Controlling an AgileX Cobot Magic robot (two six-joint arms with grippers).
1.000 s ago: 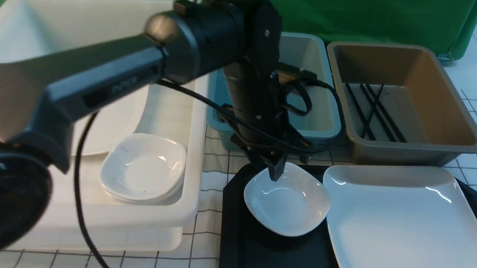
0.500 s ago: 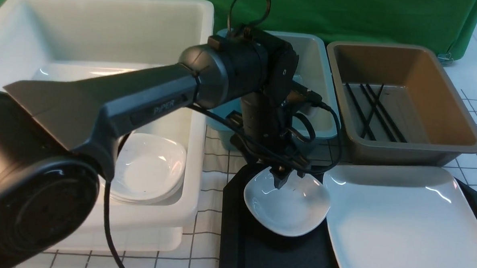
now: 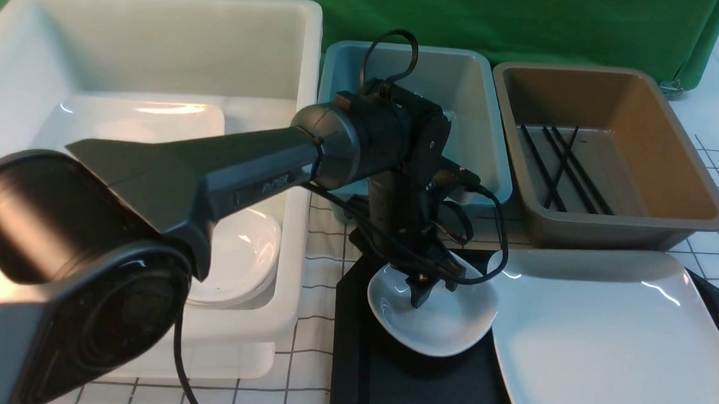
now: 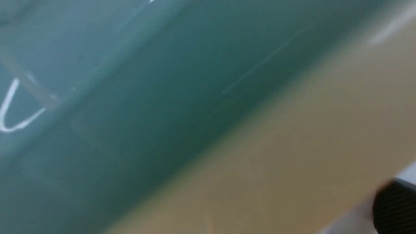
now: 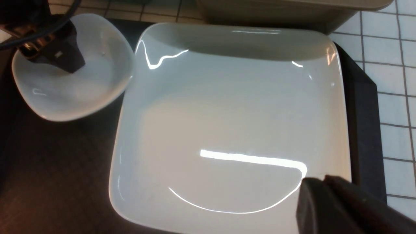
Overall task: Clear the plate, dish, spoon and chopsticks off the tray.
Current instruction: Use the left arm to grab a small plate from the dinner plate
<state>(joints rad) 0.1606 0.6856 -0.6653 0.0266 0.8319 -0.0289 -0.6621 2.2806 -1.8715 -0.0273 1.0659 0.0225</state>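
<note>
The small white dish (image 3: 451, 327) sits at the tray's far left, beside the large white plate (image 3: 608, 346). Both rest on the black tray (image 3: 353, 347). My left gripper (image 3: 434, 290) hangs over the dish's far side, open, with one finger (image 5: 65, 58) down inside the bowl. The chopsticks (image 3: 558, 168) lie in the brown bin. I cannot make out the spoon. My right gripper (image 5: 320, 178) is shut and empty, hovering over a corner of the plate (image 5: 227, 113). In the left wrist view only one fingertip (image 4: 395, 204) shows, against blurred bin walls.
At the left, a big white bin (image 3: 300, 163) holds a large plate (image 3: 132, 125) and stacked small dishes (image 3: 242, 257). A teal bin (image 3: 479, 98) and a brown bin (image 3: 671, 155) stand right behind the tray. The left arm (image 3: 215, 171) crosses over the white bin.
The left arm has come down and its gripper has sunk toward the dish, one finger now inside the bowl. The dish and plate have not moved.
</note>
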